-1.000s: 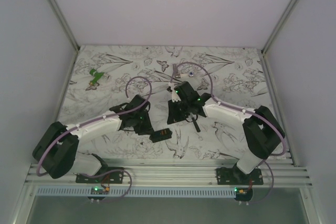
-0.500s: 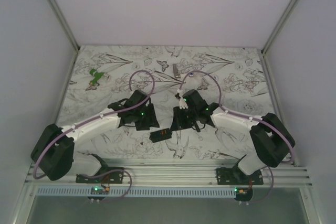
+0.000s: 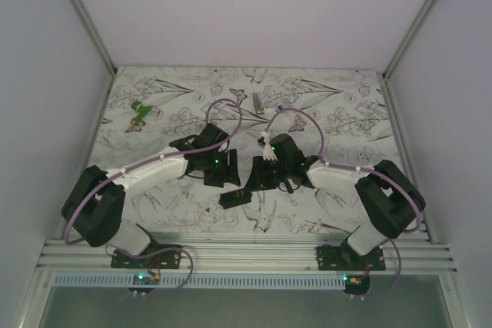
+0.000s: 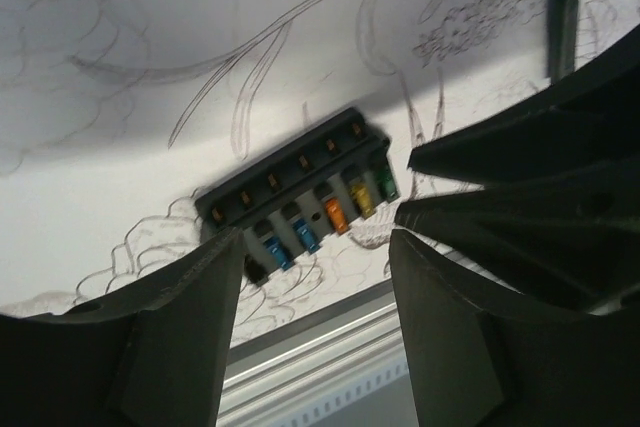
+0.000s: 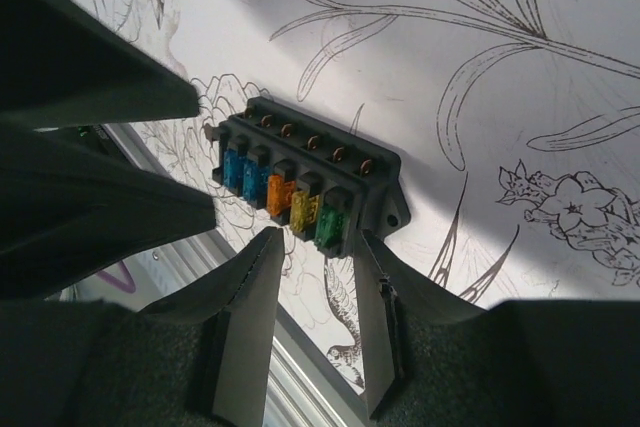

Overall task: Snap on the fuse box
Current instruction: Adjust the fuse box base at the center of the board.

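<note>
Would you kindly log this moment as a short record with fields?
fuse box: lying on the table, held by neither gripper; blue, orange, yellow and green fuses showing
left gripper: jaws open, empty, near the box
right gripper: jaws open, empty, near the box
far side: green object, grey metal piece

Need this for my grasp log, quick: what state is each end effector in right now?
Left end effector: open, holding nothing; the fuse box lies on the table beyond its tips.
Right end effector: open, holding nothing.
</note>
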`<state>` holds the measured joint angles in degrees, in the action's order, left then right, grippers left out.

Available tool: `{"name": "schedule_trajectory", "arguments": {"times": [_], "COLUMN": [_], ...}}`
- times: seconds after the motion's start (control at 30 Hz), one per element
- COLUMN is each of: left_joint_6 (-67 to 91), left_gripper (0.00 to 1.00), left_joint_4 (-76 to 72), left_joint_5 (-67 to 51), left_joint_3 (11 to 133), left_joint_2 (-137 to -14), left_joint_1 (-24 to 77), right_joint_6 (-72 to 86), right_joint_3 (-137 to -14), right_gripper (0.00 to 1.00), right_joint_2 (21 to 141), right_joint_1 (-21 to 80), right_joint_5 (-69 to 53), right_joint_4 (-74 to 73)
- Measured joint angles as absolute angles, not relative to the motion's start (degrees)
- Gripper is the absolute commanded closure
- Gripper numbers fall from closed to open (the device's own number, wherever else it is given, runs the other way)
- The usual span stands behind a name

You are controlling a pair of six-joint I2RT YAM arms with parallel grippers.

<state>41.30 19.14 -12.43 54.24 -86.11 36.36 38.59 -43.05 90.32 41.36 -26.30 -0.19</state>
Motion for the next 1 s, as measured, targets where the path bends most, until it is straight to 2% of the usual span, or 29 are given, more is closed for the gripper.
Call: {"name": "schedule_trajectory", "arguments": {"times": [0.33,0.67,1.0], "left_joint_6": [44.27,45.41,45.56], "left_gripper": [0.38,0.49,0.60], "left_joint_4": [22.96,23.05,20.58], "left_joint_5": [-10.09,-9.76,-10.90], "left_joint_3": [44.93,43.97,43.97], "left_joint_2": [-76.18,-76.38,-80.31], "left_joint_1": [33.93,33.69,33.69], "right_joint_6": [39.68,40.21,41.32], "right_joint_3": [-41.58,-39.53,-38.35], "right_gripper": [0.64,0.64,0.71], "right_joint_2": [93.17,93.17,93.17], "right_joint_1": [41.01,39.81,38.79], "right_joint_5": [-27.14,-29.67,-31.64], "right_joint_4": [2.44,6.31,8.64]}}
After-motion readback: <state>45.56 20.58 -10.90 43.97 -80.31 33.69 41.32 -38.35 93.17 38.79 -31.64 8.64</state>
